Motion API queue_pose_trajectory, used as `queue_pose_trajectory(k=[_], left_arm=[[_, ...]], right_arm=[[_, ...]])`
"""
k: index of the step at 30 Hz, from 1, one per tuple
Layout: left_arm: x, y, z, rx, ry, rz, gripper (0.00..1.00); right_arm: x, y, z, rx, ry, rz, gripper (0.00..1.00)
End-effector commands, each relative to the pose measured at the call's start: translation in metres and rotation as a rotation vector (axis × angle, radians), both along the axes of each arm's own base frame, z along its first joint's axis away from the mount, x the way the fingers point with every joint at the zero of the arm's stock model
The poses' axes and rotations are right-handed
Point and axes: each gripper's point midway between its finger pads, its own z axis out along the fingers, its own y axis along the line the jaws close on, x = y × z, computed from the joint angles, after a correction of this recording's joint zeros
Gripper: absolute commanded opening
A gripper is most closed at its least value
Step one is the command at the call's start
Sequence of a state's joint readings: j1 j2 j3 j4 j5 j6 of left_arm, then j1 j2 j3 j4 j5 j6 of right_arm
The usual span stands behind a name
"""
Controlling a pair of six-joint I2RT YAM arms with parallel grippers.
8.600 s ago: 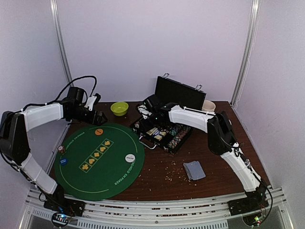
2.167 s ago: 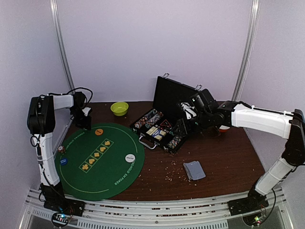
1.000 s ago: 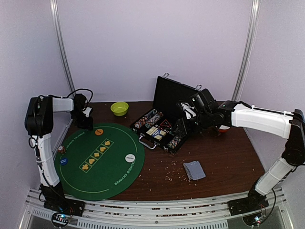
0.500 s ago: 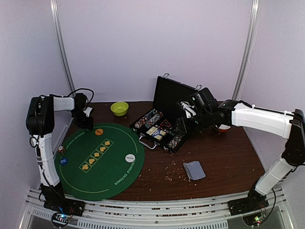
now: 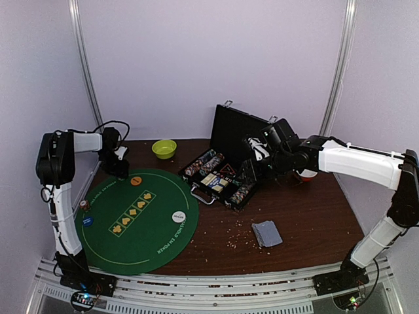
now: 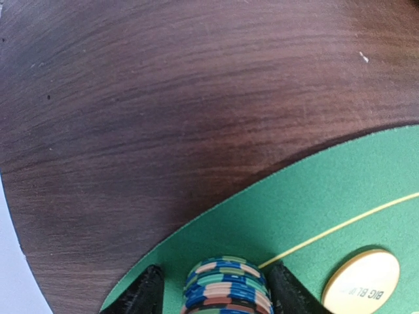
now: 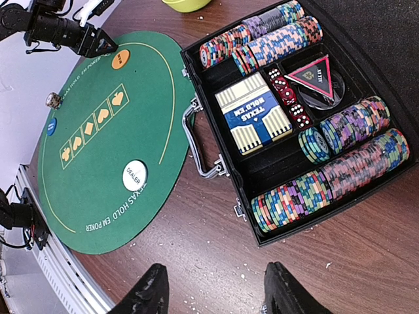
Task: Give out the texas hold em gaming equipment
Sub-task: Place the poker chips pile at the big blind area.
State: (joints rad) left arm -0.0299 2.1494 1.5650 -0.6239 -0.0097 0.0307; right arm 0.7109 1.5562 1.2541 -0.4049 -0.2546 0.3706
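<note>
lime-green bowl [image 5: 163, 148] sits at 11 o'clock on the table [image 5: 308, 216], just past the far rim of the round green mat [image 5: 124, 252]. open black case [image 5: 243, 131] stands mid-table toward 12, lid upright at the back, metal handle facing the mat. the right arm crosses the case's 3 o'clock side and hides most of a white mug [image 5: 303, 174].

right gripper [image 7: 216, 267] hangs over bare wood off the case's near corner, fingers spread, nothing between them. left gripper [image 6: 216, 268] is low at the mat's 11 o'clock edge, fingers parted either side of a short chip stack [image 6: 226, 288] standing on the felt. a sliver of green shows beside one finger; the other is too close to tell if it touches.

orange big blind disc [image 6: 361, 282] lies flat just beside the stack, apart from it. white dealer disc [image 5: 179, 216] is at the mat's 3 o'clock rim, blue disc [image 5: 87, 220] at its 9 o'clock rim. grey-blue flat square object lies on wood at 5 o'clock, well apart from the mat.

case holds rows of striped multicoloured chips [image 7: 327, 180], a blue boxed deck [image 7: 254, 121] and red dice [image 7: 288, 98]. mat is flat felt with a thin yellow ring and a row of yellow suit boxes.

tabletop is dark brown wood grain, pale crumbs [image 5: 236, 239] scattered near the grey-blue object. plain pale lilac walls [image 5: 196, 59], metal corner strips [image 5: 85, 65].
</note>
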Motion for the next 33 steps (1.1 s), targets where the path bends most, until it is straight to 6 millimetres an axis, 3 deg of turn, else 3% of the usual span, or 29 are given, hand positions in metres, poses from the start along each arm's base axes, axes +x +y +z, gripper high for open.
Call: queue_pose_trajectory(k=[1,5,9,15,20,25,30,33], left_arm=[[0.006,-0.025,-0.021,-0.054,0.002,-0.067,0.65],[0.011,-0.027,-0.008,-0.063,-0.027,-0.076,0.71],[0.018,-0.031,0.018,-0.079,-0.092,-0.098,0.76],[0.029,-0.038,0.084,-0.11,-0.233,-0.13,0.77],[0.025,-0.04,0.144,-0.127,-0.337,-0.125,0.77],[0.001,-0.043,0.197,-0.155,-0.427,-0.121,0.77],[-0.041,-0.06,0.239,-0.215,-0.505,-0.157,0.77],[-0.068,-0.08,0.247,-0.267,-0.515,-0.205,0.77]], right_arm=[[0.002,0.001,0.006,0.007,0.008,-0.005,0.52],[0.002,0.003,0.007,0.012,0.012,-0.002,0.53],[0.002,0.003,0.008,0.013,0.013,-0.002,0.53],[0.003,0.004,0.015,0.022,0.0,-0.006,0.53],[0.006,0.004,0.02,0.006,-0.009,-0.014,0.53],[0.006,0.008,0.029,-0.003,-0.034,-0.017,0.53],[0.004,0.013,0.033,-0.032,-0.042,-0.034,0.53],[0.002,0.004,0.025,-0.115,-0.045,-0.073,0.53]])
